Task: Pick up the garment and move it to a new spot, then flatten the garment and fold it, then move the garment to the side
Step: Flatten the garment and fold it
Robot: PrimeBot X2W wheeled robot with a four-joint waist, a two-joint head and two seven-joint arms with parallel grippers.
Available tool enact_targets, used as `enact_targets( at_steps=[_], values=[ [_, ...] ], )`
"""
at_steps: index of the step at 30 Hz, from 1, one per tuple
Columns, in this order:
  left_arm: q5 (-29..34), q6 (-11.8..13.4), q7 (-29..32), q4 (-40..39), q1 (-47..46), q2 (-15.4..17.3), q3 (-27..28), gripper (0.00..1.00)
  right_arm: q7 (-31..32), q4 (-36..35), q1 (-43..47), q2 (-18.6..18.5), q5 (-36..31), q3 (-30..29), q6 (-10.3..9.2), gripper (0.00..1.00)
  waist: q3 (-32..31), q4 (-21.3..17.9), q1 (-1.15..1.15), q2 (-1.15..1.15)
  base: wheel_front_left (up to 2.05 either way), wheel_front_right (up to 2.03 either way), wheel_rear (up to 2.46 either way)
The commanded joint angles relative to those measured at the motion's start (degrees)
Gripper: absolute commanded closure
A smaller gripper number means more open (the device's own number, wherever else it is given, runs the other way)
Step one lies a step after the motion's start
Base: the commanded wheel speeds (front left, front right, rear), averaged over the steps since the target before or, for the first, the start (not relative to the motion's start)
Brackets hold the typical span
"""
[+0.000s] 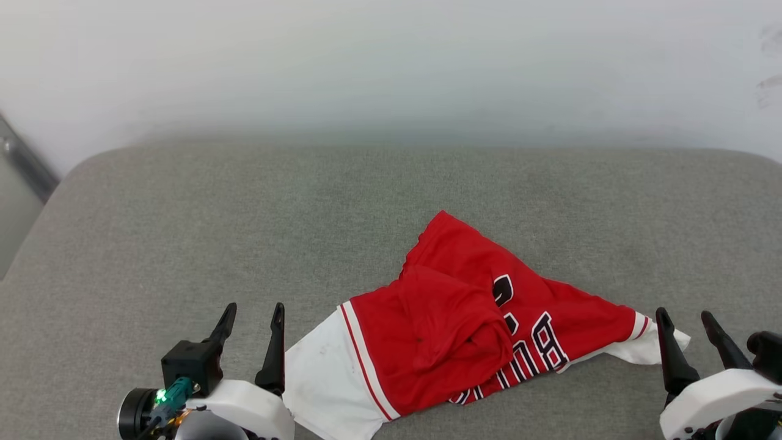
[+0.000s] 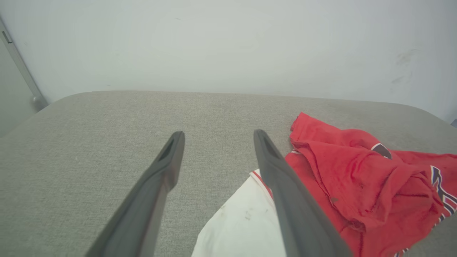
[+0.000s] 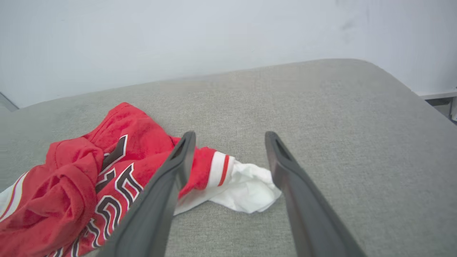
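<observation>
Crumpled garment (image 1: pixel 464 318) on grey cushion (image 1: pixel 183 214), wall (image 1: pixel 391 61) behind

A broad tabletop (image 1: pixel 183 232) covered in grey woven fabric, with softly rounded corners and edges, runs back to a plain white wall (image 1: pixel 391 61) under even, diffuse light that casts hardly any shadow. At the far left a slanting grey metal strip (image 1: pixel 24 162) stands against the wall, and faint dark smudges (image 1: pixel 768 61) mark the wall at the upper right. In the right wrist view a pale ledge (image 3: pixel 437 94) shows just past the tabletop's right edge.
</observation>
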Motion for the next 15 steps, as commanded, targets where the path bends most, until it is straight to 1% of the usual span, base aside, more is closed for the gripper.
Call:
enact_targets(
  at_steps=[1,5,9,12,15],
  values=[
    [-0.2,0.4,0.2,-0.3,0.7,0.4,0.1,0.0,-0.9,-1.0,1.2,0.4,-0.7,0.4,-0.04,0.0,-0.8,-0.3,0.0,0.0,0.0,0.0,0.0],
    [-0.1,0.9,0.8,-1.1,1.4,0.6,-0.2,0.0,-2.6,-5.1,3.6,0.9,-2.1,2.8,-0.04,0.0,-1.5,-0.5,0.0,0.0,0.0,0.0,0.0],
    [0.0,1.2,1.3,-1.5,1.8,1.0,-0.4,0.0,-2.2,-8.6,5.7,1.8,-3.1,4.2,-0.04,0.0,-1.7,-0.9,0.0,0.0,0.0,0.0,0.0],
    [-0.2,0.9,2.3,-1.4,1.8,1.3,-0.9,0.0,-1.3,-10.7,7.4,2.4,-3.6,4.8,-0.04,0.0,-1.8,-1.2,0.0,0.0,0.0,0.0,0.0],
    [-0.6,0.0,4.5,-0.9,1.6,1.9,-1.8,0.0,-0.6,-12.2,8.6,2.9,-3.6,5.3,-0.04,0.0,-1.8,-1.4,0.0,0.0,0.0,0.0,0.0]
  ],
)
